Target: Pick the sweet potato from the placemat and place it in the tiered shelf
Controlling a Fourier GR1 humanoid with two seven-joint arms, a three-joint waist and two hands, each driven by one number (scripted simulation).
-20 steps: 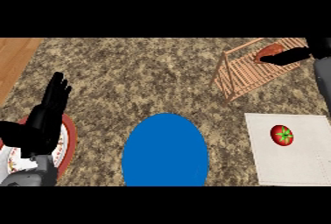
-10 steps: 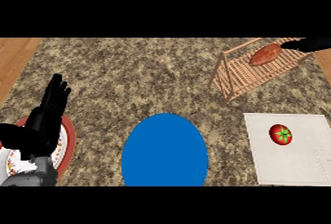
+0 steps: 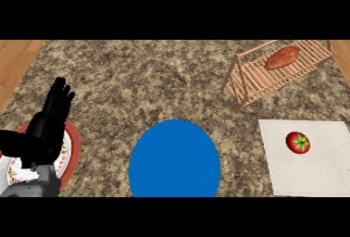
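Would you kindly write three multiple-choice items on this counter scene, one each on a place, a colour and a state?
1. Where does the sweet potato lie?
A. on the blue placemat
B. on the tiered shelf
C. on the plate

2. What colour is the oval placemat?
A. blue
B. green
C. yellow

3. How is the left robot hand?
A. curled round the tomato
B. open, fingers straight
C. pressing the shelf

Key: 1 B, it rests on the wooden shelf's slats; 2 A, the oval is plain blue; 3 B, it holds nothing, above the red-rimmed plate, far from the tomato.
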